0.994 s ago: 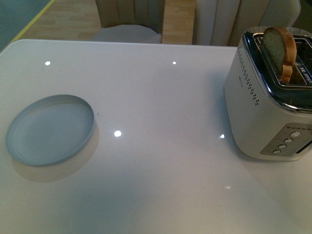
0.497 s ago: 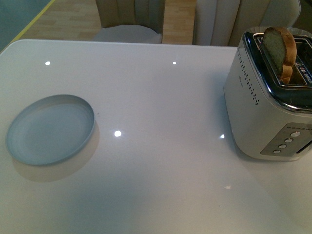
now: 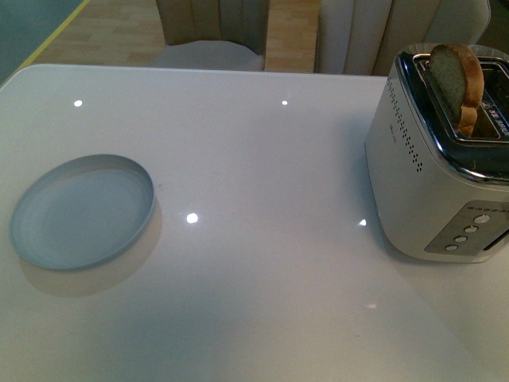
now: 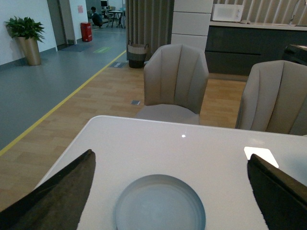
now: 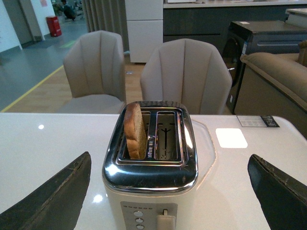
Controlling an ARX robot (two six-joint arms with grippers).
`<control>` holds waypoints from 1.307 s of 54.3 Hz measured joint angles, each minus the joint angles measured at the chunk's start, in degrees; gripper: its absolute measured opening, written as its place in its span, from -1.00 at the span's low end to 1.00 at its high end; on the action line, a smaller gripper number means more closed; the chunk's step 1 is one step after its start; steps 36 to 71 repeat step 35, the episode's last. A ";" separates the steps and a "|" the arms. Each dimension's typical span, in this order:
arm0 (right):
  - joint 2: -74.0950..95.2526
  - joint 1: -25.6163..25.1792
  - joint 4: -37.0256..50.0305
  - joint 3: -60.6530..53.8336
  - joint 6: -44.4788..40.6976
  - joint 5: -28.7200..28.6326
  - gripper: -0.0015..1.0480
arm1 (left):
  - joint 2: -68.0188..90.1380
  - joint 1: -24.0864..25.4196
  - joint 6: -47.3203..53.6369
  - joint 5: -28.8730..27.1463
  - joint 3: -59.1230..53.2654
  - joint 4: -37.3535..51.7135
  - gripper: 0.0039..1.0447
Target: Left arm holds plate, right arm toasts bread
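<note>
Spreading wide apart over an empty pale blue-grey plate (image 4: 159, 203) on the white counter (image 3: 262, 159), left pincer (image 4: 168, 191); gaping likewise, right pincer (image 5: 168, 187), facing toaster (image 5: 151, 163), bread slice (image 5: 135, 130) standing upright in one slot.

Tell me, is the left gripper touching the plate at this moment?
Apart. In the left wrist view the left gripper is wide open, its fingers out to either side of the plate, with bare table between. The front view shows no arm near it.
</note>
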 joint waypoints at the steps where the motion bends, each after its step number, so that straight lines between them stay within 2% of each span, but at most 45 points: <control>1: 0.00 0.00 0.00 0.00 0.00 0.00 0.83 | 0.00 0.00 0.00 0.00 0.00 0.00 0.89; 71: 0.00 0.00 0.00 0.00 0.00 0.00 0.83 | 0.00 0.00 0.00 0.00 0.00 0.00 0.87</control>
